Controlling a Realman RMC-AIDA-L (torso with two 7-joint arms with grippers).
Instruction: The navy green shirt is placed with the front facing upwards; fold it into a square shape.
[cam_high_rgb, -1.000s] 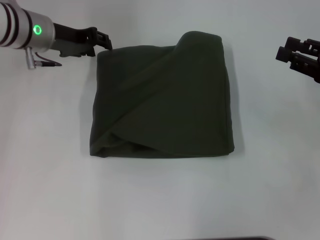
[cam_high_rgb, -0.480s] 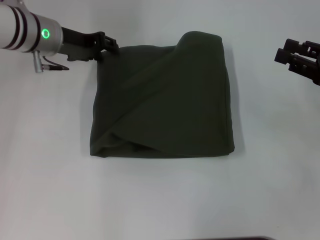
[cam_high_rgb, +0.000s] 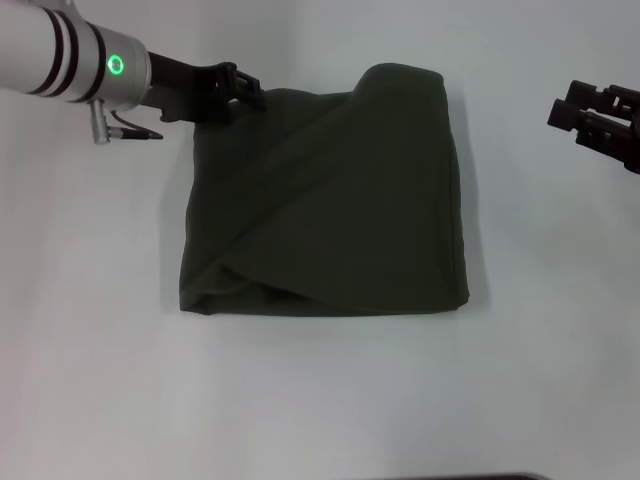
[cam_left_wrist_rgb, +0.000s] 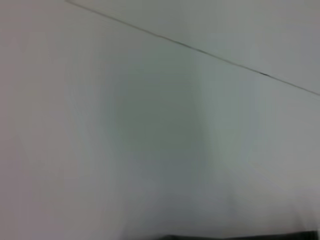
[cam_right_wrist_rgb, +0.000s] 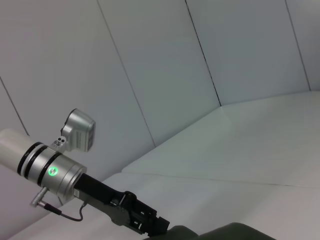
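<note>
Olive-green cotton fills the middle of the white table (cam_high_rgb: 90, 380): the navy green shirt (cam_high_rgb: 330, 200), a large dark short-sleeved T-shirt, lies folded into a rough square, far larger than either gripper. One flap crosses the bundle on a diagonal, running from the far right corner down toward the near left corner, and the far right corner bulges up in a soft rounded hump. The near edge lies straight and flat, parallel to the table's near edge. No lettering or label shows on the upturned surface. At the shirt's far left corner sits the left gripper (cam_high_rgb: 243, 88), black and mounted on a silver arm with a glowing green ring light (cam_high_rgb: 116, 66); its tip reaches over the cloth's far edge, but whether its jaws are open, closed or pinching the fabric cannot be told from the head view. The right wrist view catches that same gripper (cam_right_wrist_rgb: 150, 226) from across the table, just beside a sliver of green cloth (cam_right_wrist_rgb: 225, 234), against pale panelled walls (cam_right_wrist_rgb: 165, 65). The right gripper (cam_high_rgb: 590, 115) hangs over the table's right edge, well apart from the shirt; the state of its jaws cannot be told either.
</note>
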